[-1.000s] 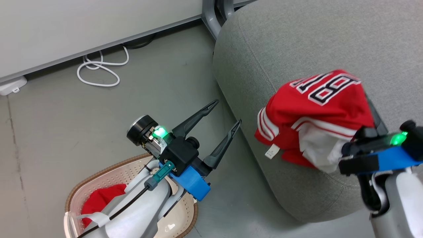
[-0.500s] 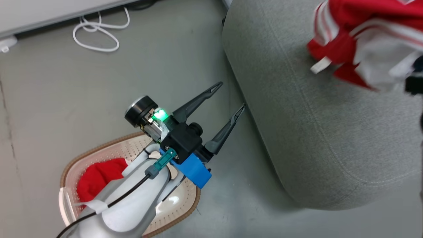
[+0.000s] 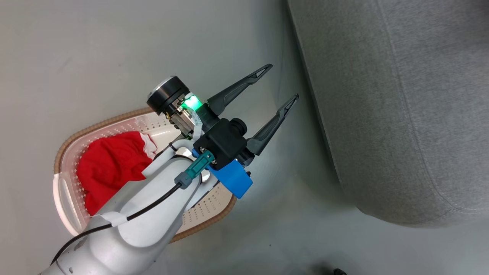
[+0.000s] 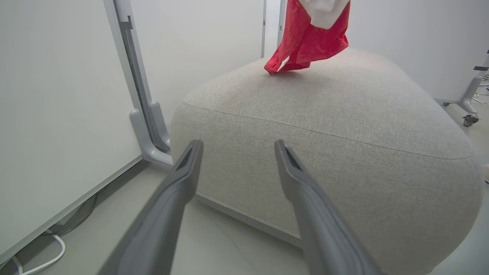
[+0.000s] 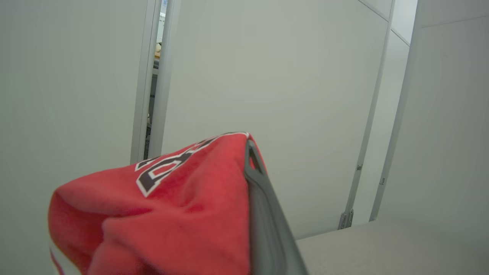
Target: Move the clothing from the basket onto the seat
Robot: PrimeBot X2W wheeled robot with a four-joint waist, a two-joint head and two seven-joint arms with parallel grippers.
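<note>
Gripping red jersey (image 5: 172, 214), right jaws clamped; black-white lettering folded, unreadable. Left jaws apart near basket (image 3: 126, 124).

Red shorts (image 3: 109, 168) lie crumpled in the cream basket (image 3: 208, 204), head view's lower left. The lettered red jersey (image 4: 305, 42) hangs top centre, its tip at the grey sofa (image 4: 324, 126).

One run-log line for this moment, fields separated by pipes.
left pincer: open, empty, between basket and seat | right pincer: shut on jersey, hanging over seat | shorts: in basket
</note>
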